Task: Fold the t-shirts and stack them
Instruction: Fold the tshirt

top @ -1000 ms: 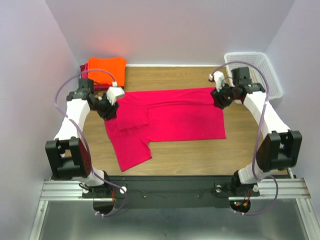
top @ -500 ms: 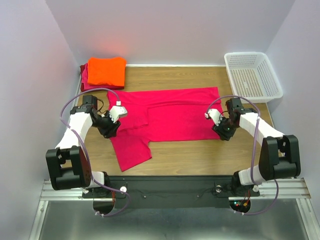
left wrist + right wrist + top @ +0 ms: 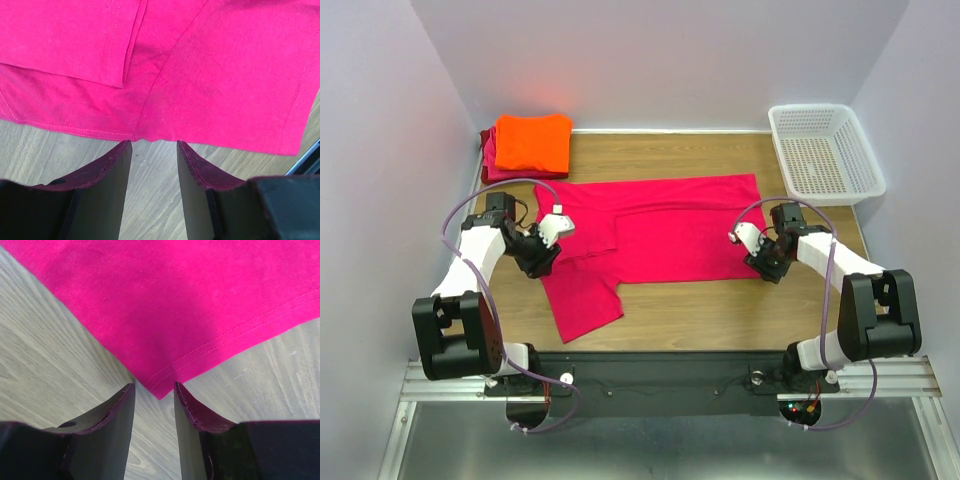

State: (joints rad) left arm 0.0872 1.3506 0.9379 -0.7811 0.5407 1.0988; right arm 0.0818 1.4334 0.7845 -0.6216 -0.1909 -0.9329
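Note:
A magenta-pink t-shirt lies spread flat on the wooden table, one sleeve folded in and the other pointing toward the near edge. My left gripper is low at the shirt's left edge, open; in the left wrist view the gripper has bare wood between its fingers and the hem just past the tips. My right gripper is open at the near right corner; that corner pokes between the tips of the gripper. A folded orange t-shirt lies on a darker red one at the back left.
A white mesh basket stands at the back right corner of the table. Grey walls close in the left, right and far sides. The arm bases sit on the rail at the near edge.
Both arms have come down and toward the near side. The right gripper went from the shirt's far right corner to its near right corner; the left settled at the left edge.

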